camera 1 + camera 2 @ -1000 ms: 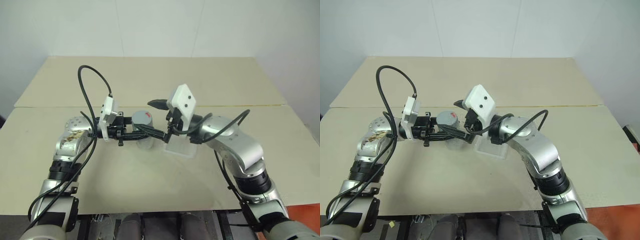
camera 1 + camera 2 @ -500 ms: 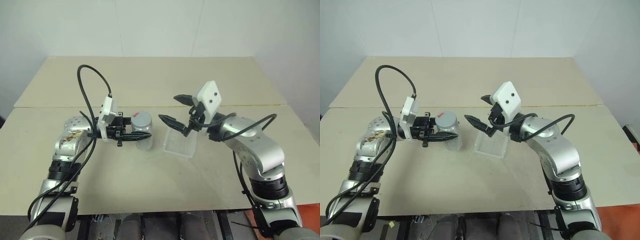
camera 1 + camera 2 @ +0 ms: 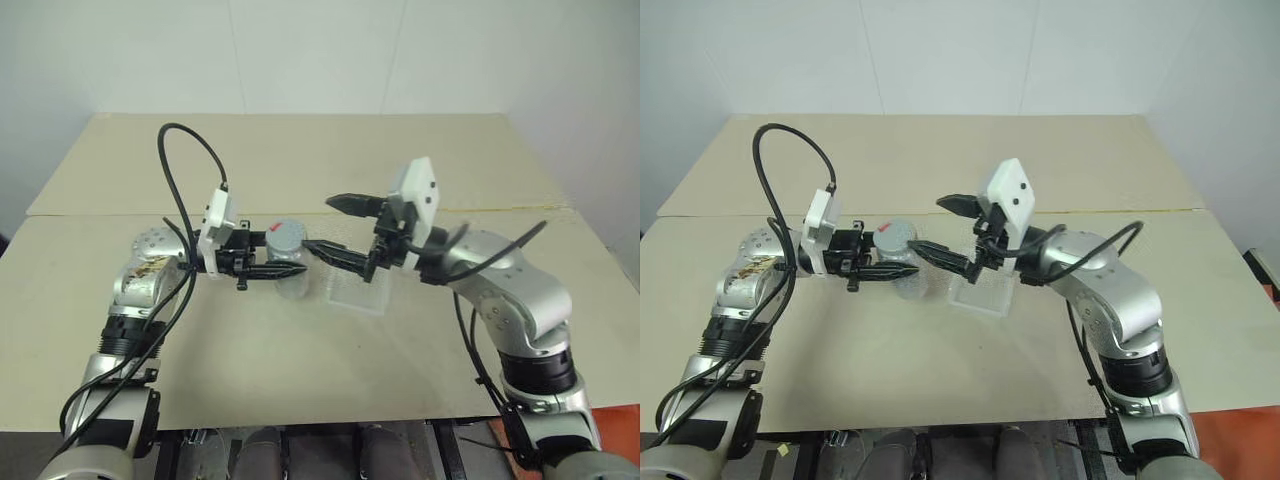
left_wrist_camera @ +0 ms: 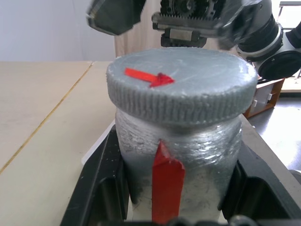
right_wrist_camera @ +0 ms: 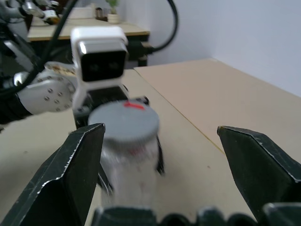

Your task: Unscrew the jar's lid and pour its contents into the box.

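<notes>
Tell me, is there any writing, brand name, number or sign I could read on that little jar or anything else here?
No readable words or numbers anywhere.
Lid: a red arrow-shaped mark, no text.
Jar: a red upright strip on its side, no lettering visible.
Box: clear plastic, no label seen.

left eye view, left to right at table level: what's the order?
Left end effector gripping the jar → right end effector, fingers spread → box.
</notes>
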